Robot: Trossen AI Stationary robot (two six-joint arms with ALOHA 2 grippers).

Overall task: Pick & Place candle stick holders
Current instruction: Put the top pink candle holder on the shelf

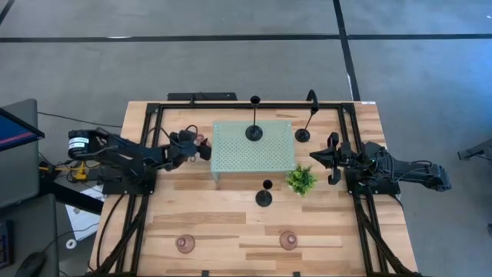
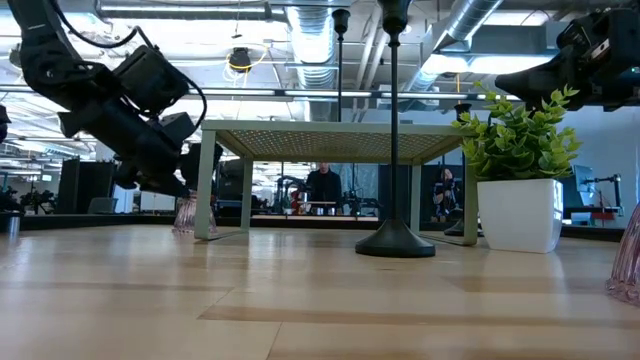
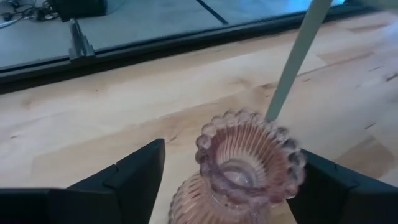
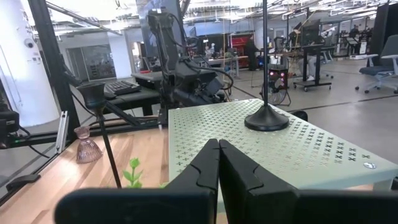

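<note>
On the wooden table (image 1: 231, 223) the left gripper (image 1: 201, 146) sits just off the left edge of the pale green perforated tray (image 1: 254, 154). Its fingers (image 3: 134, 174) are spread wide on either side of a pink ribbed glass candle holder (image 3: 239, 168), which stands upright on the table beside the tray's near left leg (image 3: 295, 59). The fingers flank the glass with gaps showing on both sides, so nothing is clamped. In the low view that same pink holder (image 2: 186, 214) stands on the wood next to the tray's leg, under the left arm.

The right gripper (image 1: 332, 158) waits near the table's right edge, level with the tray, its fingers (image 4: 217, 165) pressed together and empty.

One black candle stick holder (image 1: 254, 132) stands on the tray, near its far edge. A second black one (image 1: 303, 135) stands on the table just beyond the tray's far right corner, its stem leaning in the overhead picture. A third black one (image 1: 264, 198) stands on the table in front of the tray's near edge, just beside the small green plant in a white pot (image 1: 300, 180).

Two more pink glass holders stand well apart near the table's front edge, one towards the left (image 1: 185, 244) and one towards the right (image 1: 289, 241).
</note>
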